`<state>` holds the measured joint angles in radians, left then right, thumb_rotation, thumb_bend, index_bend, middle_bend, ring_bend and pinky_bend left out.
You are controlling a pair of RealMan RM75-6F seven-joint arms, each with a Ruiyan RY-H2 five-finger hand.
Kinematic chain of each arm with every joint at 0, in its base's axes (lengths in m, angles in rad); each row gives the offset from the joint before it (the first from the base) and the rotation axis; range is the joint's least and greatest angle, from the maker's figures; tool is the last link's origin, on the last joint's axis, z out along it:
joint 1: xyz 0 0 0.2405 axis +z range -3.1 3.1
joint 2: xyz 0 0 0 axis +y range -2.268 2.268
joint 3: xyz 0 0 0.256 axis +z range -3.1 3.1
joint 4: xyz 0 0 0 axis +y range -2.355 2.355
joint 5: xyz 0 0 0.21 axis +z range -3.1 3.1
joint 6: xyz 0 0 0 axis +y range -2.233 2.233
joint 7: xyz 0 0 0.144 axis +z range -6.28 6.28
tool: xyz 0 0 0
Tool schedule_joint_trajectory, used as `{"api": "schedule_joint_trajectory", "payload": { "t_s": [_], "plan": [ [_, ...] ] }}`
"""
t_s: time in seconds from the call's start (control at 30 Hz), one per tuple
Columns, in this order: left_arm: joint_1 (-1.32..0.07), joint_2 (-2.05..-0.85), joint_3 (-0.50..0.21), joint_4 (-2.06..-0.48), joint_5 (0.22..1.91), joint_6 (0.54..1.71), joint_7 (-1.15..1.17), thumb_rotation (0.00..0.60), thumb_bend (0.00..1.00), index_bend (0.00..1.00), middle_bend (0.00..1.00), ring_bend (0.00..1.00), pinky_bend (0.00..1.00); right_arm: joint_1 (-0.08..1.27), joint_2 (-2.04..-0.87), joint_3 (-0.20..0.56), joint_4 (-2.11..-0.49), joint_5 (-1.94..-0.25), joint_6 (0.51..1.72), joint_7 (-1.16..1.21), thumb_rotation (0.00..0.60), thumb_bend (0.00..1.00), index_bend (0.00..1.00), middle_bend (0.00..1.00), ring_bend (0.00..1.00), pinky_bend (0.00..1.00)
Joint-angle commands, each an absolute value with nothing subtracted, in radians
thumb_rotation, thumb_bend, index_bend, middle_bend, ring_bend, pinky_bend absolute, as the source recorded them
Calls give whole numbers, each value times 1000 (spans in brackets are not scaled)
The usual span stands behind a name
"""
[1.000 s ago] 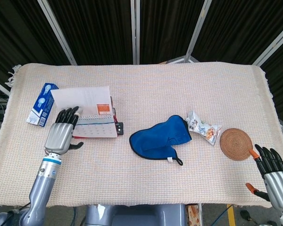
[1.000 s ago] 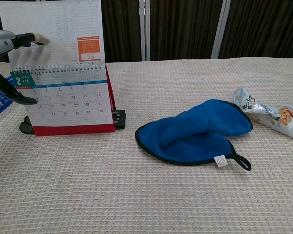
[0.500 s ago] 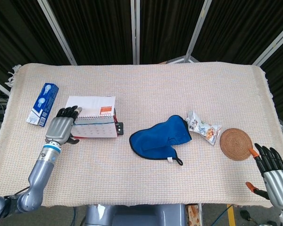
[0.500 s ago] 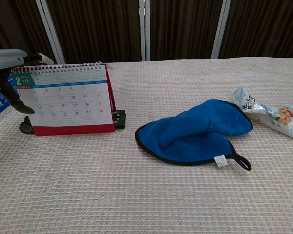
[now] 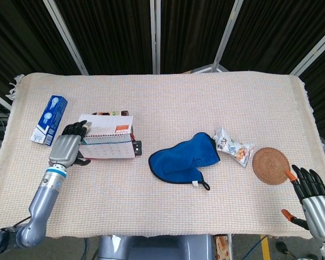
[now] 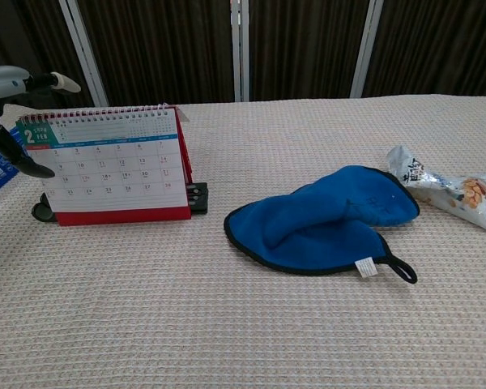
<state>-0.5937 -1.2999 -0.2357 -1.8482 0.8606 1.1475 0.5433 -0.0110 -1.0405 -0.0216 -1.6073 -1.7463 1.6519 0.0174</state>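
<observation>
Nearby, blue mitt (image 5: 182, 158), snack packet (image 5: 233, 147), left hand (image 5: 67, 147) open beside calendar (image 5: 107, 142), right hand (image 5: 313, 201) spread.

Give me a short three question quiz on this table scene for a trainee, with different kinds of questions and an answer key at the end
1. True or false: the left hand is at the left edge of the desk calendar.
2. Multiple choice: what lies between the blue oven mitt and the woven coaster? A) a snack packet B) a blue and white box C) a spoon
3. Short answer: where is the right hand, and does it hold anything?

Key
1. True. Its fingers are against the calendar's left edge; the chest view shows a fingertip over the front page.
2. A, the snack packet.
3. At the near right corner of the table mat, fingers spread, holding nothing.
</observation>
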Motion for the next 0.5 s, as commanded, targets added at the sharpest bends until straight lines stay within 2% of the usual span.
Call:
{"api": "schedule_joint_trajectory", "payload": {
  "t_s": [0.03, 0.23, 0.27, 0.5],
  "plan": [
    [-519, -1278, -201, -1877, 1028, 1265, 454, 600, 62, 0, 0, 0, 4, -10, -1041, -21, -1607, -1747, 1653, 17, 600, 38, 0, 0, 0, 0],
    [-403, -1251, -91, -1897, 1239, 1423, 412, 600, 62, 0, 0, 0, 0, -8, -1044, -18, -1607, -1748, 1653, 8, 600, 38, 0, 0, 0, 0],
    [-367, -1246, -52, -1896, 1289, 1467, 423, 600, 63, 0, 0, 0, 0, -9, -1045, -17, -1608, -1747, 1654, 5, 600, 38, 0, 0, 0, 0],
    [-241, -1251, 77, -1863, 1437, 1598, 465, 600, 62, 0, 0, 0, 0, -9, -1047, -13, -1606, -1744, 1657, -4, 600, 38, 0, 0, 0, 0]
  ]
}}
